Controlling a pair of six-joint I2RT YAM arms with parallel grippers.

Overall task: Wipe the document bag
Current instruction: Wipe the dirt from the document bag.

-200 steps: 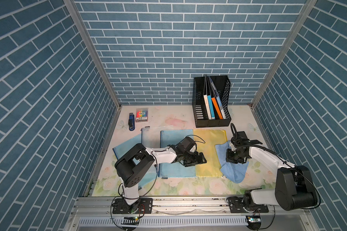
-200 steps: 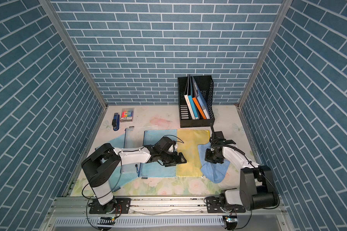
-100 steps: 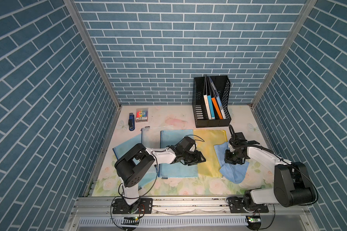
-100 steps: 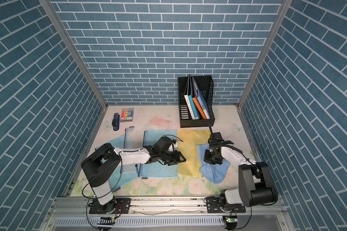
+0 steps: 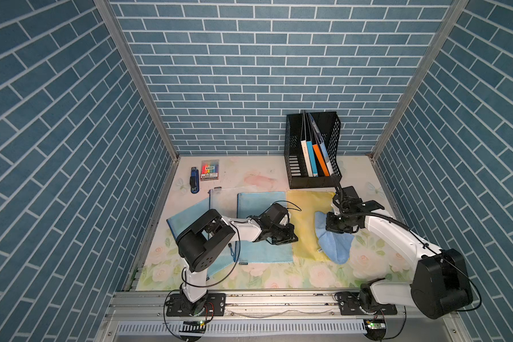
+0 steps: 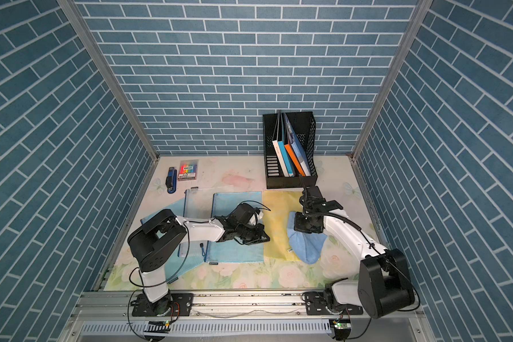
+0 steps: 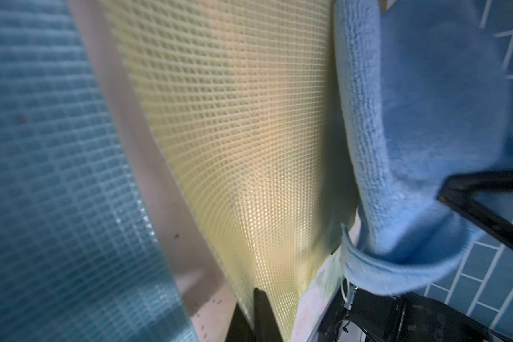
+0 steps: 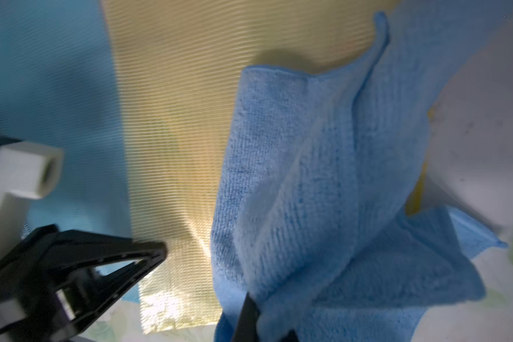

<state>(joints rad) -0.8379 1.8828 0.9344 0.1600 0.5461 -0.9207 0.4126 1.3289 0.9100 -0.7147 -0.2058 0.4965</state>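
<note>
Closing is the change: my left pincer (image 5: pixel 292 235), jaws wide apart a second ago, now has them together on the left edge of the yellow document bag (image 5: pixel 307 213). The left wrist view shows the mesh drawn into the fingertips (image 7: pixel 256 314). My right pincer (image 5: pixel 330 226), clamped on the blue cloth (image 5: pixel 333 247), has slid further onto that bag. I judge the bag is now anchored, so the cloth can drag across it without the mesh skating away. The wiping itself looks barely begun.

Counting from my side toward the file rack (image 5: pixel 335 139): two arms and one cloth come first. Then come what I make out as four mesh bags lying flat on the bench (image 5: pixel 249 177). The yellow one lies directly in front of the rack, a blue bag (image 5: pixel 259 204) beside it to the rack's left, and a clear bag (image 5: pixel 224 201) further left. A pale blue bag (image 5: pixel 187 216) sits partly under the clear one. Level with the rack and well to its left are one stapler (image 5: pixel 194 184) and one pack of coloured pens (image 5: pixel 210 170). The single rack holds several upright folders, too tightly packed for a sure count.
</note>
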